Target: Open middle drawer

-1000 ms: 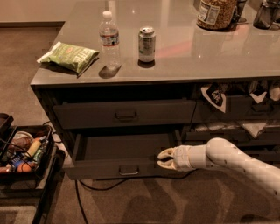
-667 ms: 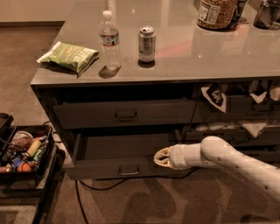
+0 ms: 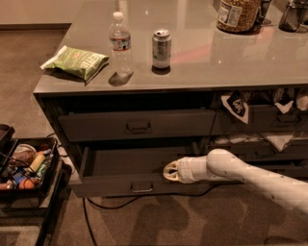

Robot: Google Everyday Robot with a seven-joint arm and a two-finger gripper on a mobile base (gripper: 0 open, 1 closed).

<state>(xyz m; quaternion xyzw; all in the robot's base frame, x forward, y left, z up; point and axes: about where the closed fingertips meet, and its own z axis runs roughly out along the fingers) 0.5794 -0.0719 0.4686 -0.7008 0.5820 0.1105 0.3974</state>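
Dark grey metal, the wide middle drawer (image 3: 110, 185) with its small rectangular centre pull stands pulled out beneath the grey counter's (image 3: 202, 72) front edge, near its front-left corner. The robot's white hand (image 3: 171, 171) rests at the drawer front's top rim; the hand is shut.

No legible text anywhere. Green bag (image 3: 77, 61) left of can (image 3: 161, 48), on counter (image 3: 207, 65): print blurred. Jar (image 3: 237, 14) right of can: label unreadable. Pincer (image 3: 171, 171) below can, at front edge of middle drawer (image 3: 110, 185).
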